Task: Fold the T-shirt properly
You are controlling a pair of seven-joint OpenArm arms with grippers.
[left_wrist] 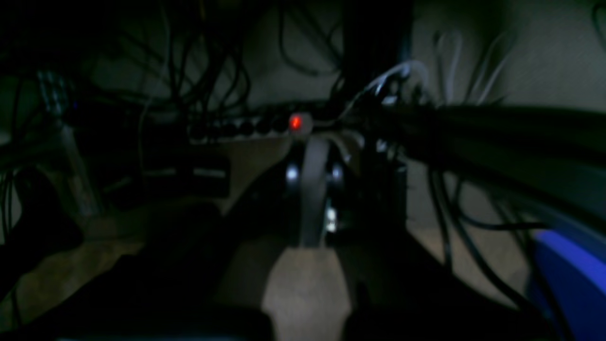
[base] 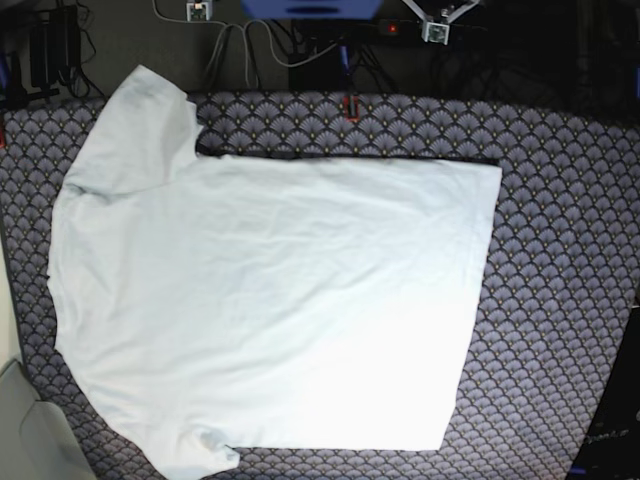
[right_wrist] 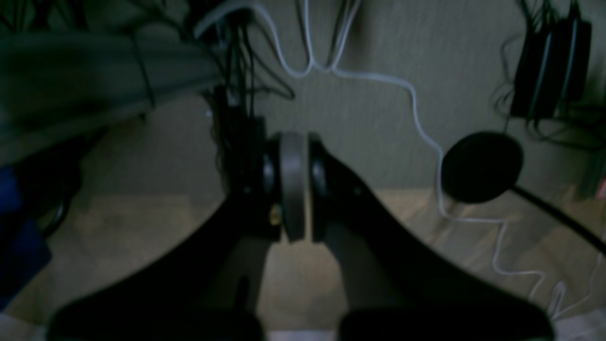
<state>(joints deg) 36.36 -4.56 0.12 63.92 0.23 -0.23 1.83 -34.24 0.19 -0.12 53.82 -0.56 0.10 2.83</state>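
T-shirt (base: 270, 310) spread flat, pale white, plain, lightly wrinkled, on patterned cloth (base: 560, 250)

A plain white, faintly blue-tinted T-shirt (base: 270, 300), bearing no print, lies over a tablecloth (base: 560, 260) patterned with pale grey-lilac fan-shaped scales outlined in dark navy. Beyond the tablecloth's far edge sit a vivid blue object (base: 310, 8) and a black power strip (base: 375, 28) showing a small red light. In the dim left wrist view, that power strip (left_wrist: 251, 127) glows with one orange-red lamp. On a beige floor (right_wrist: 378, 71) in the right wrist view lies a white cable (right_wrist: 416, 113), beside a round black disc (right_wrist: 482, 166).
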